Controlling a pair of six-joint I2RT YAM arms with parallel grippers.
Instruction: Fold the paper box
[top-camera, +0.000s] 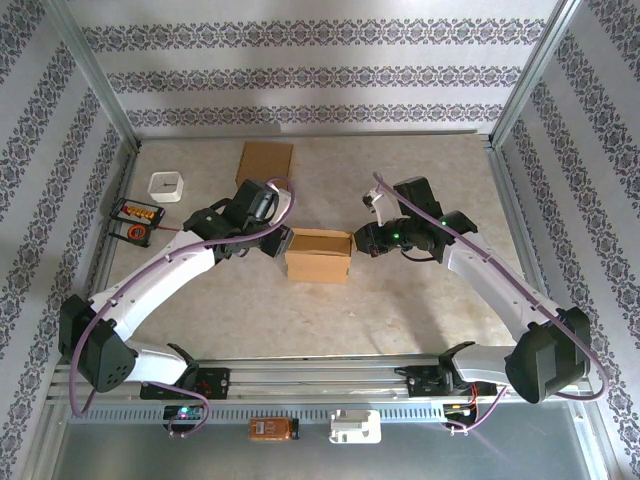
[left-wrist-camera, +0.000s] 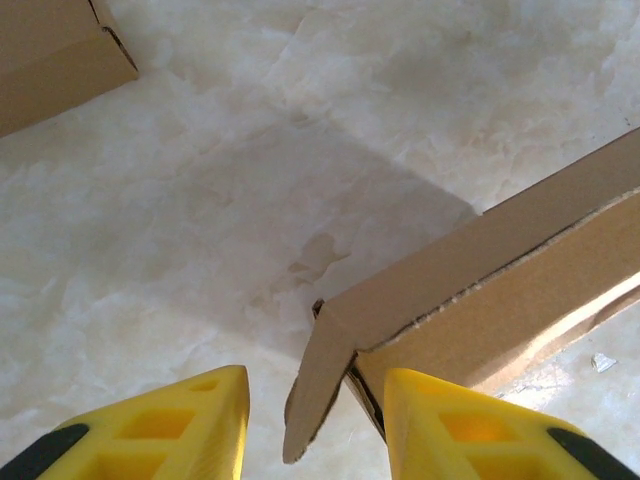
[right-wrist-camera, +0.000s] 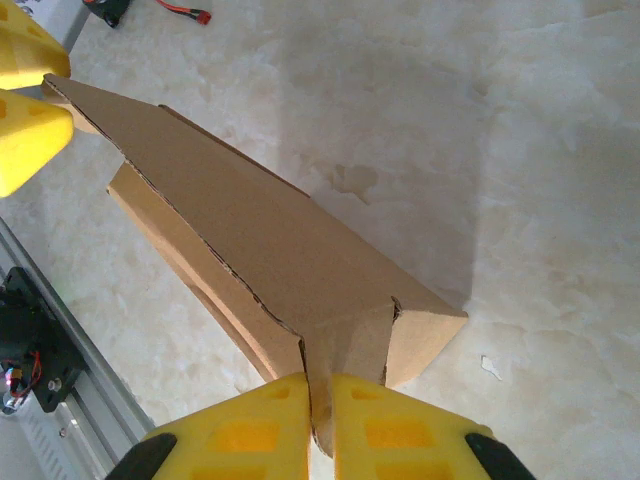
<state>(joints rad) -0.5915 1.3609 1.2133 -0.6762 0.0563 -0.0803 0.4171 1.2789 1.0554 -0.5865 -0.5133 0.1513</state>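
Observation:
The brown paper box (top-camera: 318, 255) is held up above the middle of the table, partly folded. My left gripper (top-camera: 275, 243) is at its left end. In the left wrist view the left gripper (left-wrist-camera: 316, 388) stands open around a loose end flap (left-wrist-camera: 322, 370); the right finger rests against the box (left-wrist-camera: 500, 270) and the left finger is clear of the flap. My right gripper (top-camera: 362, 240) is at the box's right end. There the right gripper (right-wrist-camera: 320, 388) is shut on the end flap (right-wrist-camera: 345, 350) of the box (right-wrist-camera: 260, 240). The left arm's yellow fingers (right-wrist-camera: 30, 135) show at the box's far end.
A flat cardboard piece (top-camera: 266, 159) lies at the back of the table, its corner (left-wrist-camera: 50, 50) near the left gripper. A small white container (top-camera: 166, 186) and an orange-and-black device (top-camera: 136, 218) sit at the left edge. Metal frame posts border the table.

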